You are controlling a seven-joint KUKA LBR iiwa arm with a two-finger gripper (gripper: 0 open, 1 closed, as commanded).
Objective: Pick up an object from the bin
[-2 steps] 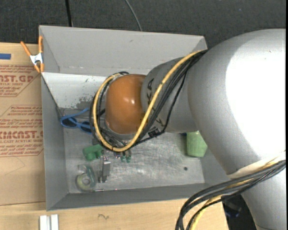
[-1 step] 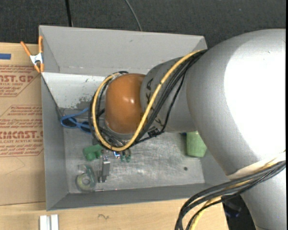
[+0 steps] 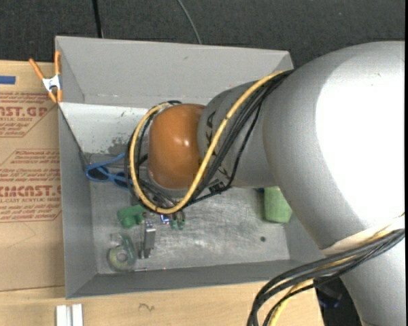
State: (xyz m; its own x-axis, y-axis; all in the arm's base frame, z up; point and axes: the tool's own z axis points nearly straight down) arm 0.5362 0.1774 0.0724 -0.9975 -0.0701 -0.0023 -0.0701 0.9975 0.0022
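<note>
My gripper [image 3: 149, 236] is beside a dark green piece [image 3: 129, 216] in the bin [image 3: 190, 66]. Wide or narrow, I cannot tell.

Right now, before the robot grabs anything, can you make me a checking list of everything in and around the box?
surface: grey bin floor, scuffed and speckled.
job's things: dark green piece, grey metal piece and round ring at the lower left; blue loops by the left wall; light green block at the right, beside the arm.
clutter: one dark speck on the floor.
jaws: low in the bin's left half, under the orange cover, nearest the dark green piece.
cables: yellow and black cables loop round the cover.
surroundings: dark ground behind the bin.
</note>
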